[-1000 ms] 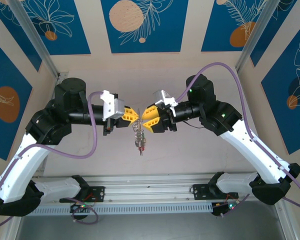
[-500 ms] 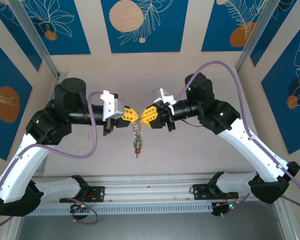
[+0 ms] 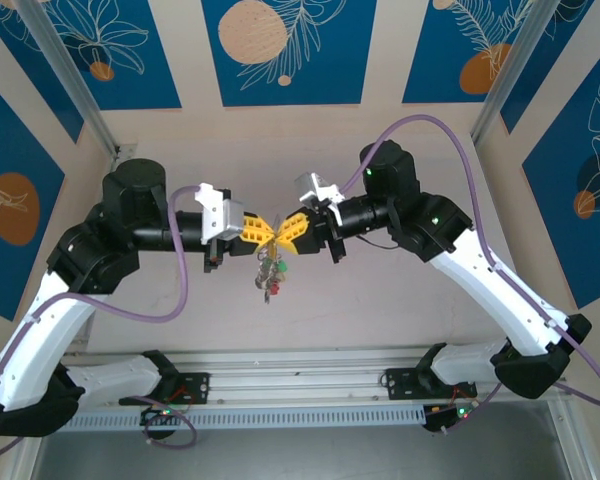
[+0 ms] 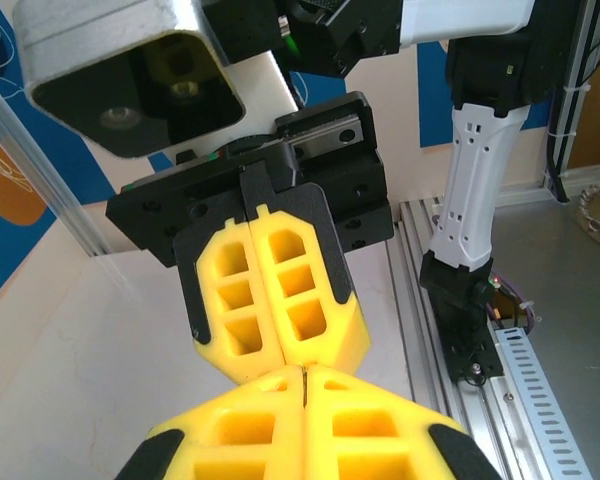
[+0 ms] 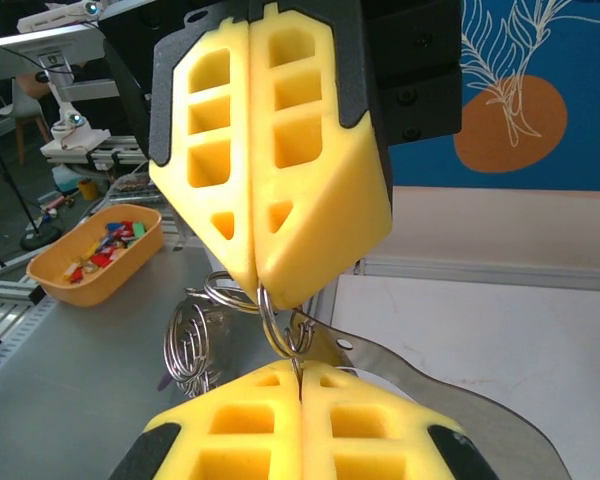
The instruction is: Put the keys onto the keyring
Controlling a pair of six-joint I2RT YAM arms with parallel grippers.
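The left gripper (image 3: 263,231), yellow fingers pressed together, is pinching the thin wire keyring (image 5: 280,330) tip to tip with the right gripper (image 3: 284,232), which is clamping the same loop from the opposite side. The keys (image 3: 270,274), with green and red tags, are dangling in a bunch just beneath the meeting fingertips, over the pale table (image 3: 380,300).

Silvery keys (image 3: 270,273); blue, orange-spotted wall panels (image 3: 330,60).
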